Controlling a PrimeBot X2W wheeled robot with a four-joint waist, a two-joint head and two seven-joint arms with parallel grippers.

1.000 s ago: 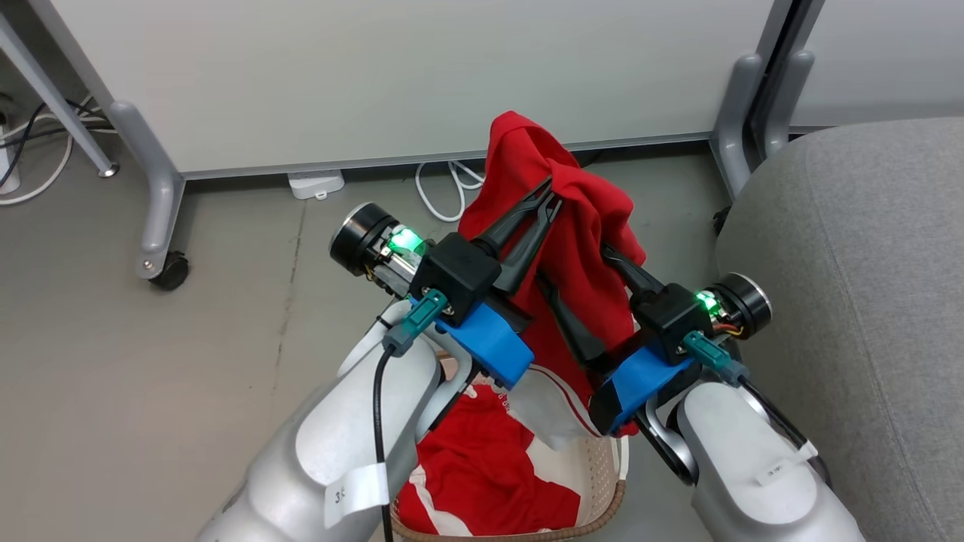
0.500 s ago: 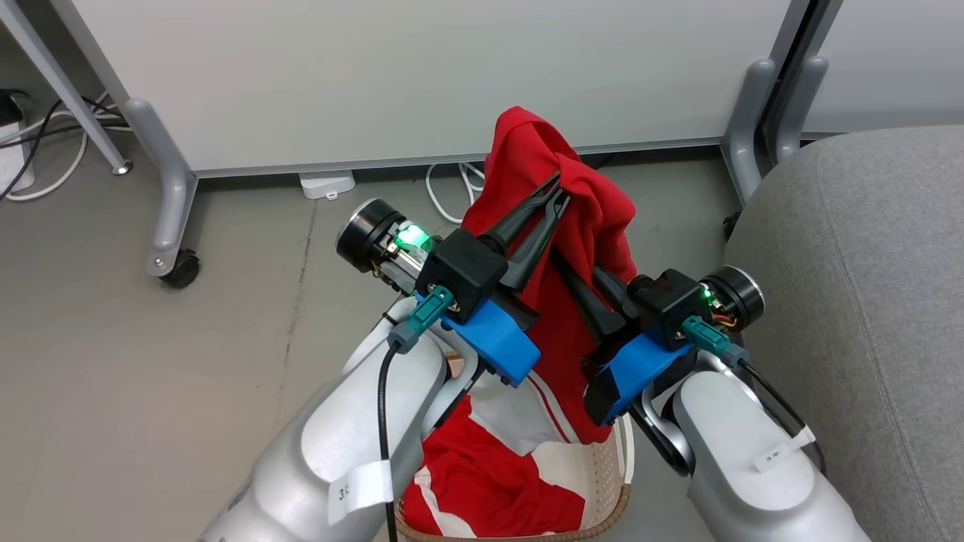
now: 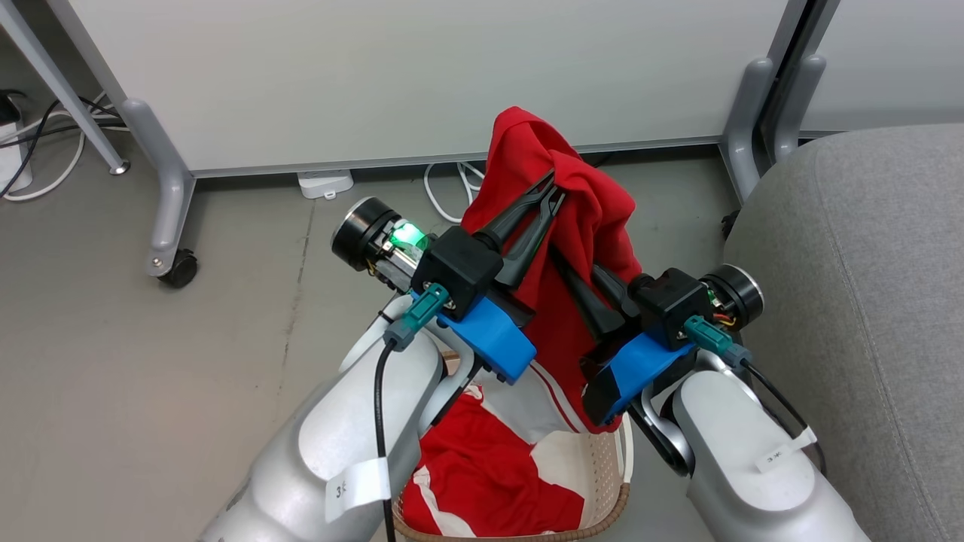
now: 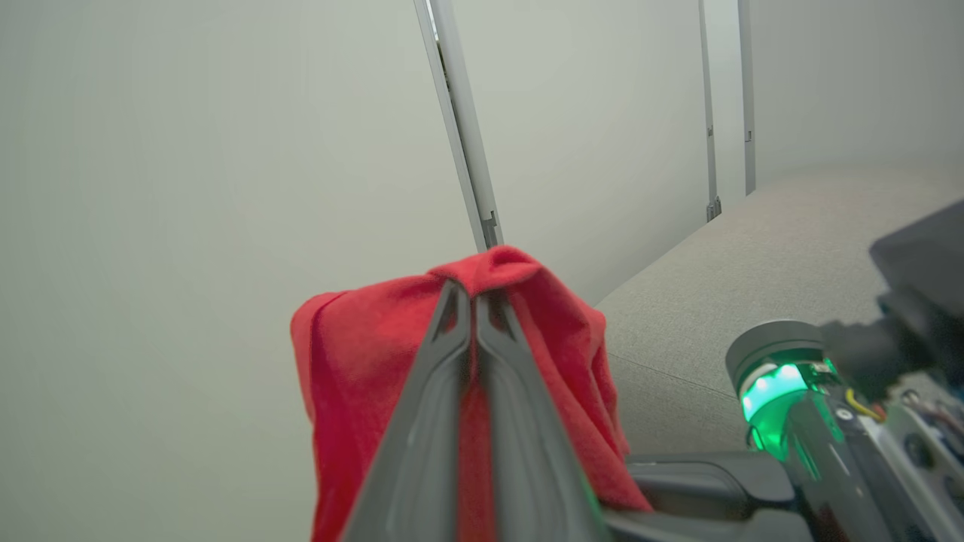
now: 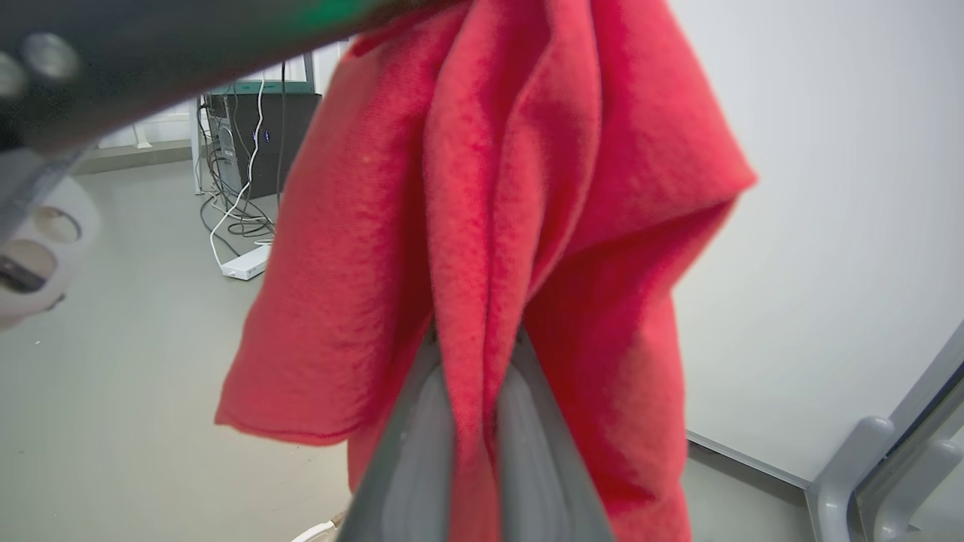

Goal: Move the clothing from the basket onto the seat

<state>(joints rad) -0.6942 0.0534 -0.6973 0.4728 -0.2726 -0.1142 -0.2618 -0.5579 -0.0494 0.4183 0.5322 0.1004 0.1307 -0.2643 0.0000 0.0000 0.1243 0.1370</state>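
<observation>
Above basket [image 3: 607, 468], clothing [image 3: 576, 226] pinched, left tool [image 3: 556, 191], right tool [image 5: 473, 345]

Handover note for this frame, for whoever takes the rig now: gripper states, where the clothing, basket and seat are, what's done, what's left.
Grippers: the left gripper is shut on the lifted garment at its top fold. The right gripper is shut on a fold of the same garment, lower down.
Things: the lifted garment hangs above the basket, its lower end trailing toward it. The second garment lies in the basket. The seat is to the robot's right.
Done: one garment is gripped and raised.
Left: carry it onto the seat, release it, then fetch the second garment.
</observation>
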